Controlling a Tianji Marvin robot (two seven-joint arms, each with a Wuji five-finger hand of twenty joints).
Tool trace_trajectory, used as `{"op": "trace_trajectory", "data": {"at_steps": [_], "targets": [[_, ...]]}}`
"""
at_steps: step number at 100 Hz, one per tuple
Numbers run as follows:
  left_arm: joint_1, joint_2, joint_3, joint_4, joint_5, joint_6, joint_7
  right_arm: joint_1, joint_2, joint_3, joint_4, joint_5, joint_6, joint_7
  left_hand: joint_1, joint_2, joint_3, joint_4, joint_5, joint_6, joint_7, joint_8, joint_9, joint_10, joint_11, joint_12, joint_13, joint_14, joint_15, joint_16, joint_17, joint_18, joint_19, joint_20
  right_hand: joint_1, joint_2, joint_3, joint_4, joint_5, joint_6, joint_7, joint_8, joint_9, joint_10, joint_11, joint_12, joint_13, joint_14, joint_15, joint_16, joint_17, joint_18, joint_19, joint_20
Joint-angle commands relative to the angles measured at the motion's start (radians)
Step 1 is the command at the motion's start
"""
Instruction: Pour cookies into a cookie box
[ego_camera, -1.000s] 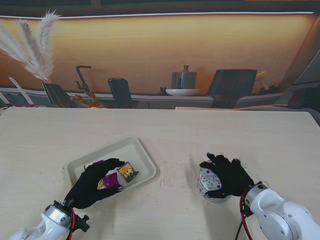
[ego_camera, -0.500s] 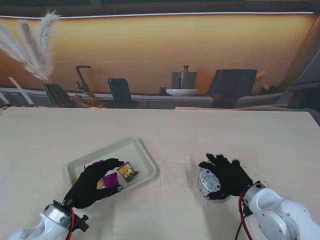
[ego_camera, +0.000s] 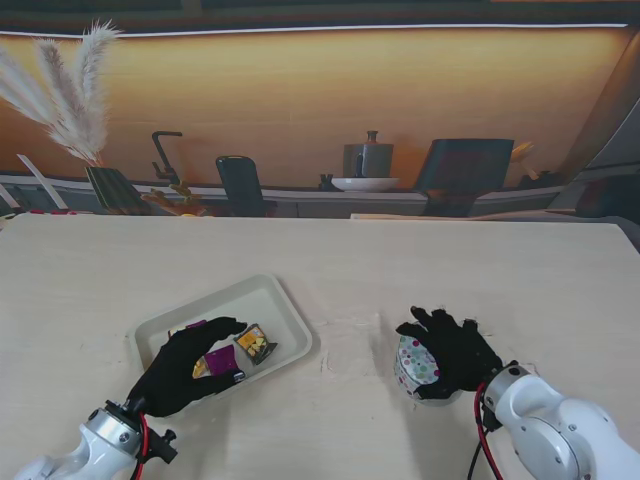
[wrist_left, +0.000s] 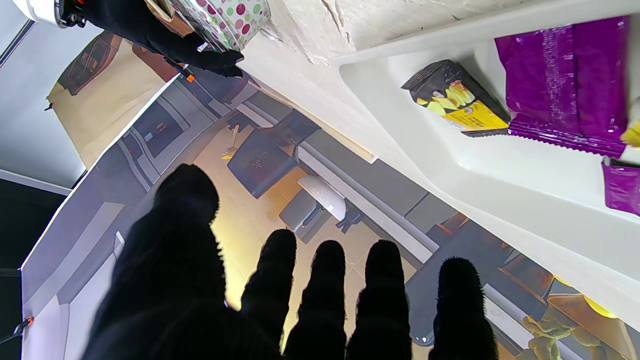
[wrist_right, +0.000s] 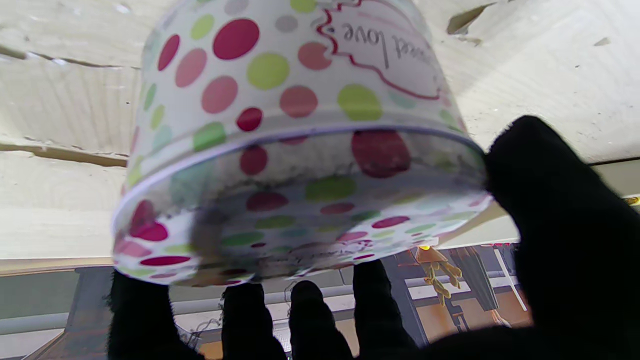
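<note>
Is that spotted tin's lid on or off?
On. The right wrist view shows the lid seated on the cookie box, with the right hand wrapped around it.

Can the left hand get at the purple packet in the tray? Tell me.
Probably yes. The left hand hovers open over the white tray, and the purple packet lies uncovered beneath its fingers; nothing visible blocks it.
</note>
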Motion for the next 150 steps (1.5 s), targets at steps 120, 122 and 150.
{"op": "trace_trajectory", "data": {"at_steps": [120, 122, 150], "targets": [[0.008, -0.001, -0.015, -0.013, -0.011, 0.018, -0.035, -0.072, -0.015, 0.057, -0.042, 0.002, -0.029, -0.055, 0.001, 0.011, -0.006, 0.010, 0.026, -0.022, -0.012, 0.003, 0.004, -0.012, -0.021, -0.002, 0.010, -0.003, 0.009, 0.015, 0.002, 0.018, 0.049, 0.027, 0.092, 0.016, 0.223, 0.019, 0.121, 0.112, 0.201, -0.080, 0.021, 0.065, 0.270, 0.090, 0.224, -0.007, 0.258, 0.117, 0.217, -0.069, 0.210, 0.199], [0.008, -0.001, -0.015, -0.013, -0.011, 0.018, -0.035, -0.073, -0.016, 0.058, -0.043, 0.001, -0.031, -0.059, 0.001, 0.011, -0.007, 0.010, 0.026, -0.021, -0.012, 0.003, 0.003, -0.013, -0.021, -0.002, 0.011, -0.003, 0.009, 0.015, 0.001, 0.018, 0.049, 0.027, 0.093, 0.015, 0.224, 0.019, 0.123, 0.112, 0.202, -0.081, 0.021, 0.066, 0.272, 0.090, 0.225, -0.007, 0.259, 0.118, 0.219, -0.069, 0.212, 0.201], [0.006, -0.001, -0.015, -0.012, -0.010, 0.019, -0.033, -0.079, -0.020, 0.069, -0.051, 0.001, -0.041, -0.093, 0.002, 0.011, -0.007, 0.010, 0.027, -0.022, -0.012, 0.004, -0.001, -0.013, -0.023, -0.003, 0.006, -0.007, 0.004, 0.014, 0.001, 0.017, 0.048, 0.026, 0.097, 0.011, 0.235, 0.017, 0.140, 0.113, 0.217, -0.083, 0.024, 0.064, 0.304, 0.104, 0.237, 0.001, 0.270, 0.123, 0.232, -0.070, 0.216, 0.225]]}}
